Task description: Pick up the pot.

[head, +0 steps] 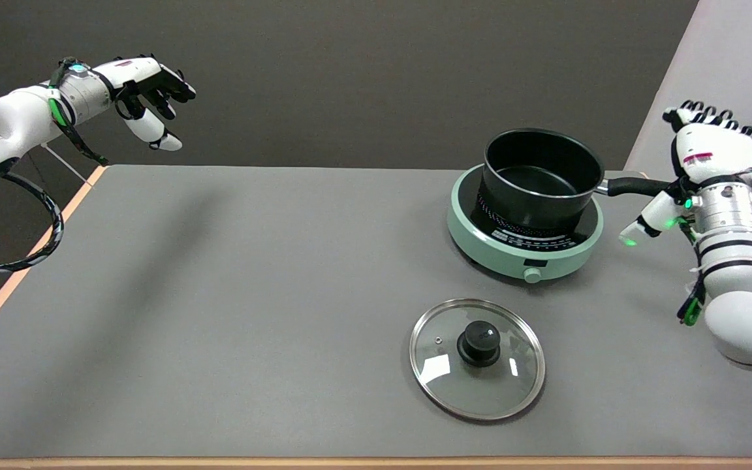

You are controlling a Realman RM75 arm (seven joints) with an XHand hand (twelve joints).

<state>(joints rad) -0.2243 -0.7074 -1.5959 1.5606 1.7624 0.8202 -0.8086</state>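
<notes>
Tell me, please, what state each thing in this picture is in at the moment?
pot: uncovered, looks empty, sitting on the cooker, handle pointing right.
glass lid: off the pot, lying flat on the table, knob up.
induction cooker: on the table, carrying the pot; on or off cannot be told.
right hand: at the pot's handle, grasp cannot be told.

Black pot (pixel 541 176) on green cooktop (pixel 523 251), right hand (pixel 709 153) at handle (pixel 637 186)

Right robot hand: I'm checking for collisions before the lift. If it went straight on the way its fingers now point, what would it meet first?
The right robot hand is at the pot handle, fingertips pointing up and away toward the pale wall. Nothing else shows in that line, so probably the wall, though depth is unclear.
</notes>
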